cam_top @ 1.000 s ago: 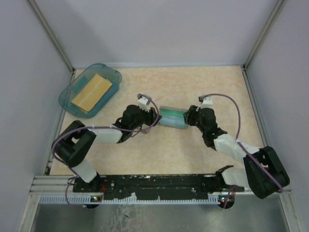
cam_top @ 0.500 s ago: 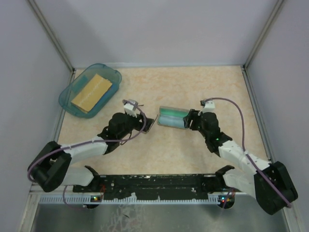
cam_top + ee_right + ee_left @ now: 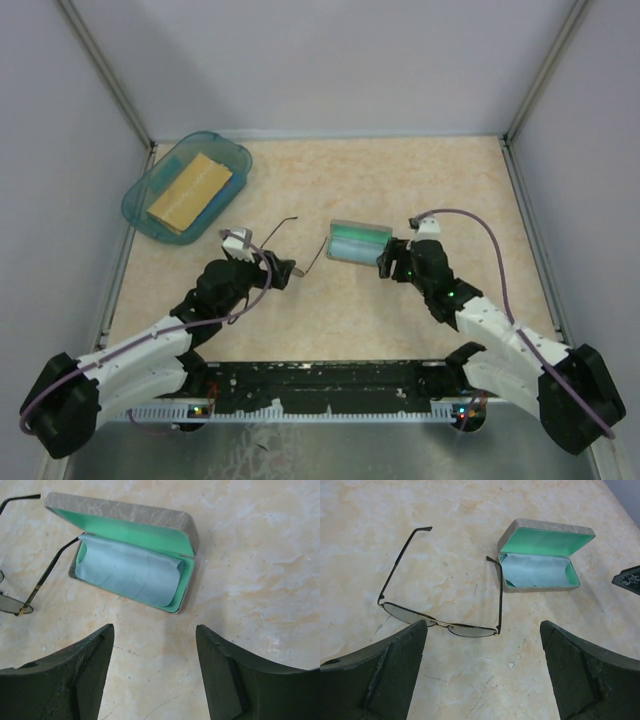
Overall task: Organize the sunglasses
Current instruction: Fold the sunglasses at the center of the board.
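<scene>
Left wrist: sunglasses [image 3: 441,624] just beyond gripper [image 3: 482,628]

Open case [image 3: 546,541] just beside sunglasses [image 3: 467,630] temple tip; free tabletop [image 3: 485,680] before lenses

Thin dark wire-framed sunglasses [image 3: 441,624] lie unfolded, temples spread.

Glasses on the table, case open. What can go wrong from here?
The sunglasses lie with temples unfolded; they likely won't fit the case, and the thin wire could bend in a pinch. The cloth covers the case floor, so they may sit high and stop it closing. One temple tip ends beside the case; lifting may nudge it.
</scene>
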